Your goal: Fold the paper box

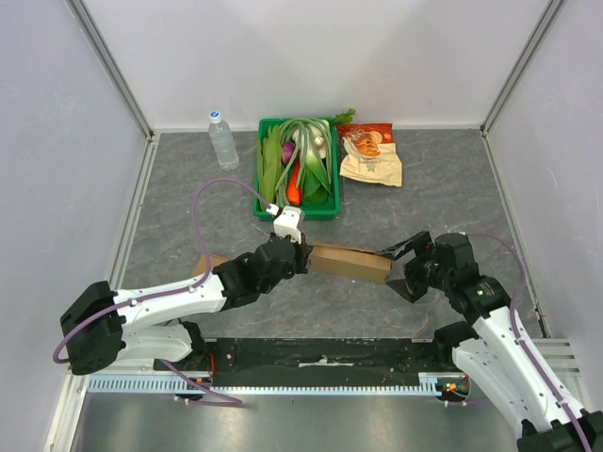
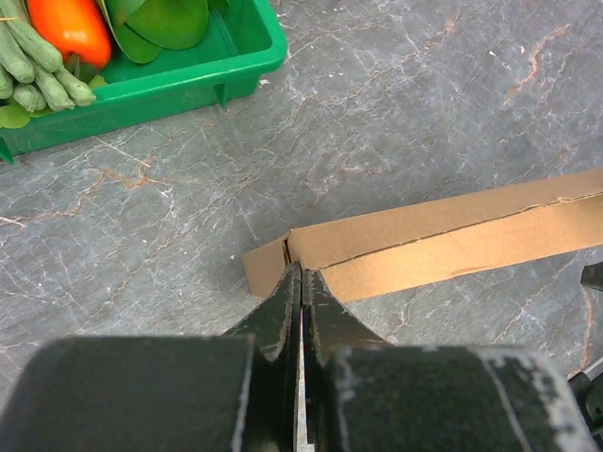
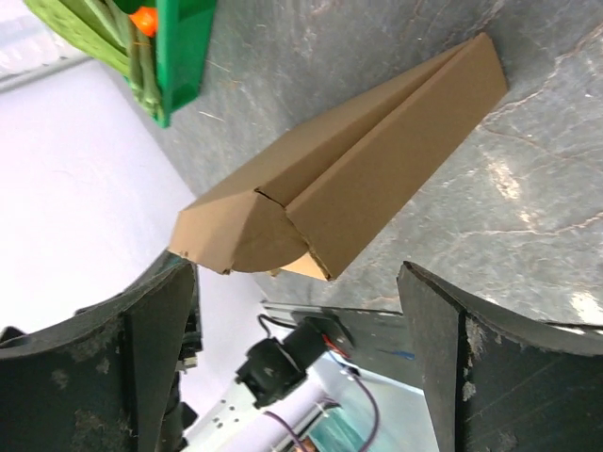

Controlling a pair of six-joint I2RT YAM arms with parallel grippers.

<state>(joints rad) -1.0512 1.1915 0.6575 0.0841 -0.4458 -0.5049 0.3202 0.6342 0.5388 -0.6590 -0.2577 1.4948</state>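
Note:
The paper box (image 1: 350, 261) is a long brown cardboard piece, partly folded, held up above the grey table. My left gripper (image 1: 301, 252) is shut, and its tips pinch the box's near edge close to its left end (image 2: 301, 271). Nothing brown shows between the jaws. A bit of cardboard (image 1: 204, 265) shows to the left of my left arm. My right gripper (image 1: 400, 260) is wide open at the box's right end. In the right wrist view the box (image 3: 377, 160) ends in a rounded flap, just ahead of the open gripper (image 3: 297, 273).
A green crate (image 1: 325, 213) of vegetables stands behind the box and also shows in the left wrist view (image 2: 170, 85). A water bottle (image 1: 222, 139) stands to the crate's left and a snack bag (image 1: 370, 155) lies to its right. White walls enclose the table.

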